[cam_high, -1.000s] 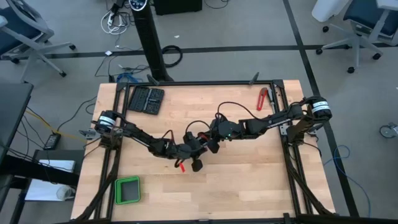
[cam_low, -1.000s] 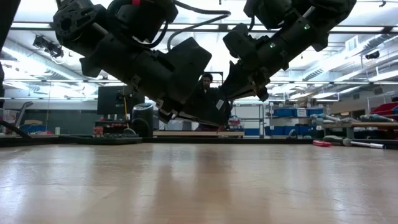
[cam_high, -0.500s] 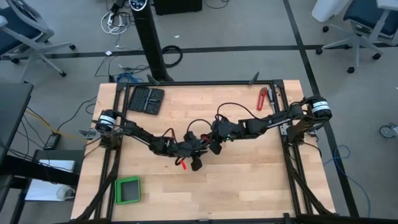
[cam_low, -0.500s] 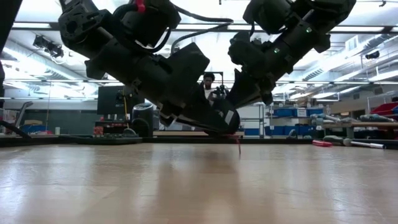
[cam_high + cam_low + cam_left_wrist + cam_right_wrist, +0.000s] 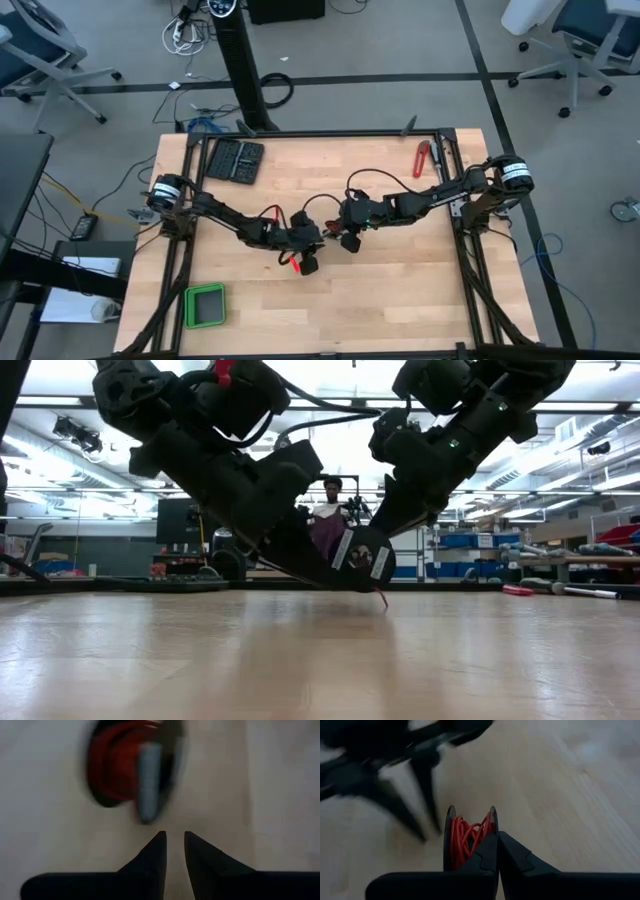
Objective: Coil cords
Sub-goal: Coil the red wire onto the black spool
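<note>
Gripping a dark round spool (image 5: 451, 840) wound with thin red cord (image 5: 465, 836), right gripper (image 5: 497, 845).

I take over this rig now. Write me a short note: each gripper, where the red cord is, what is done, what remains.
Right gripper: shut, holding a small spool with red cord wound on it, mid-table.
Left gripper: slightly open, empty, pointing at the spool.
Cord: mostly wound; a loose red end hangs out near the left gripper.
Done: most coiling.
Left: probably wind in the loose end, set the spool down.
</note>
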{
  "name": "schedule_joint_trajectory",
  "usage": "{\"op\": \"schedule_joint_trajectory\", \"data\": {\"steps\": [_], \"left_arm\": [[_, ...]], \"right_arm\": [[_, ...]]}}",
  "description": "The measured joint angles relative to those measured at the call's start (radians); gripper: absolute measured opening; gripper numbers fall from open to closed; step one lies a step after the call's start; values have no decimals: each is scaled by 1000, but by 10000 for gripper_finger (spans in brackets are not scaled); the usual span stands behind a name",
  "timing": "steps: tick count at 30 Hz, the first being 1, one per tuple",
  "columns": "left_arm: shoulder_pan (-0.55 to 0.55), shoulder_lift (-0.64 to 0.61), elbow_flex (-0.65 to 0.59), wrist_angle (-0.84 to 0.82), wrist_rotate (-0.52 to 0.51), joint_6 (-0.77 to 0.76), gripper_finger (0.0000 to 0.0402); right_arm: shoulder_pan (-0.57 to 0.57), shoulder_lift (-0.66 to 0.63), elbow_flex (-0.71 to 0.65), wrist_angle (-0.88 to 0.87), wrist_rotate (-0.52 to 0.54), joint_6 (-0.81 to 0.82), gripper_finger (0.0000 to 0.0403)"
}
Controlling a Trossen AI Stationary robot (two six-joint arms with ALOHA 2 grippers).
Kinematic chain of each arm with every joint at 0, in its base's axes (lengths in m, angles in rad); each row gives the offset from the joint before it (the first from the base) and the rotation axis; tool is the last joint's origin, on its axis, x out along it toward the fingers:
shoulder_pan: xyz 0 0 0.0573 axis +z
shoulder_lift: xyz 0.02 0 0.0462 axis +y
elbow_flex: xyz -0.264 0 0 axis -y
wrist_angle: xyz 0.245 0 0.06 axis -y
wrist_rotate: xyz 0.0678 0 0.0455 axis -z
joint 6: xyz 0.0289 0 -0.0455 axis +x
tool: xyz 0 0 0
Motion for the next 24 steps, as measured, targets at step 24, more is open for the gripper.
{"op": "schedule_joint_trajectory", "data": {"steps": [24], "left_arm": [[36,-32,0,-48,-11,25,72]], "right_arm": [[4,0,-84,95,-30,-55,3]]}}
